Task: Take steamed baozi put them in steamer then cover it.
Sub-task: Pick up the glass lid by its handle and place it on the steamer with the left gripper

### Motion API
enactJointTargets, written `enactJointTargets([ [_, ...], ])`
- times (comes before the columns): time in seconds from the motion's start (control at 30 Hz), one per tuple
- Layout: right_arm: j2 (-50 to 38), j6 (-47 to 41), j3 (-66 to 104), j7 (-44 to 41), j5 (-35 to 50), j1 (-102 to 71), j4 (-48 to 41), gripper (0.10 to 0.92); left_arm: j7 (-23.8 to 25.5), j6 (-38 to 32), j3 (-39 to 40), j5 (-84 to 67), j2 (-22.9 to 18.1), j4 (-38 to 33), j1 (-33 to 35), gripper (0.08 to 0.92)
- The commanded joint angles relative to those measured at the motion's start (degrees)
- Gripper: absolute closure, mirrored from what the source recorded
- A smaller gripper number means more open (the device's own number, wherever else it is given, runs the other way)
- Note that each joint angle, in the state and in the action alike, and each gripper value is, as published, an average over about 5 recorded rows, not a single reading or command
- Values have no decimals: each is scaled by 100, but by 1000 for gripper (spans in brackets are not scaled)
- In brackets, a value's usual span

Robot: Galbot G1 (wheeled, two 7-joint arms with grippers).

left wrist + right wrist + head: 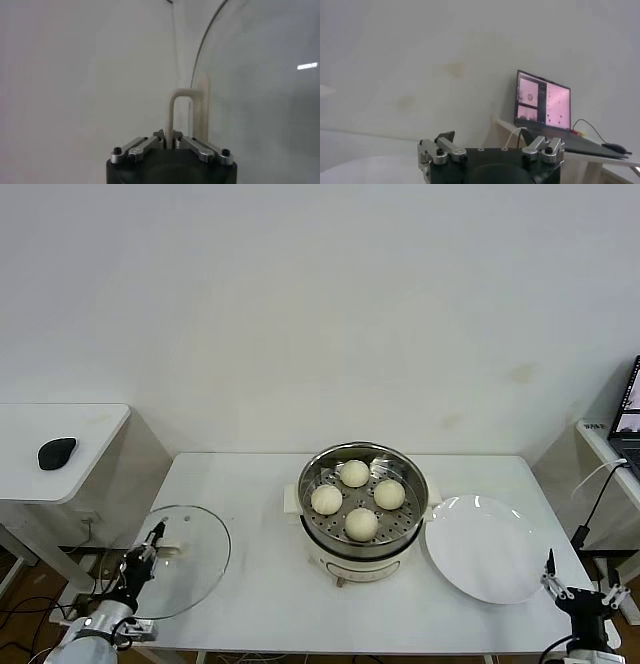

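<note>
Steamer (362, 506) at table centre, uncovered, with four steamed baozi (361, 524) on its perforated tray.

Cover (190, 559) — clear glass, metal-rimmed — sits well to the left of the steamer near the table's front-left corner, tilted up off the table; its cream-white bar handle (187, 116) is pinched between the closed fingers of the left gripper (157, 533), as the left wrist view shows. Right gripper (550, 569) hangs off the table's front-right corner, beyond the white plate (485, 546) that lies just right of the steamer; its fingers stand spread apart and hold nothing. Side table (60, 446) far left of the steamer carries a black mouse (57, 452). Laptop (542, 105), screen lit, stands on a desk to the right — seen in the right wrist view.
</note>
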Motion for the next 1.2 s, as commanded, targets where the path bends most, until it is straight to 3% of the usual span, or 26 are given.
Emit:
enactJointTargets([
  [0.03, 5, 33, -158, -12, -106, -49, 83, 203, 711, 1639, -28, -1116, 259, -1835, 234, 849],
  [0.23, 86, 111, -260, -5, -270, -14, -16, 203, 969, 2301, 736, -1391, 603, -2301, -396, 849],
  [0.47, 226, 240, -299, 86, -633, 139, -184, 203, 1126, 3218, 2609, -1552, 787, -2382, -1764, 849],
  [0.63, 249, 260, -315, 125, -727, 195, -261, 203, 1597, 3663, 3459, -788, 169, -2231, -2711, 849],
  [0.9, 264, 273, -362, 139, -821, 249, -326, 203, 2605, 3854, 4162, 816, -954, -1865, -3465, 849],
  [1.2, 312, 292, -484, 136, -939, 303, -430, 203, 3181, 3864, 4612, 1525, -1539, -1322, -3789, 849],
])
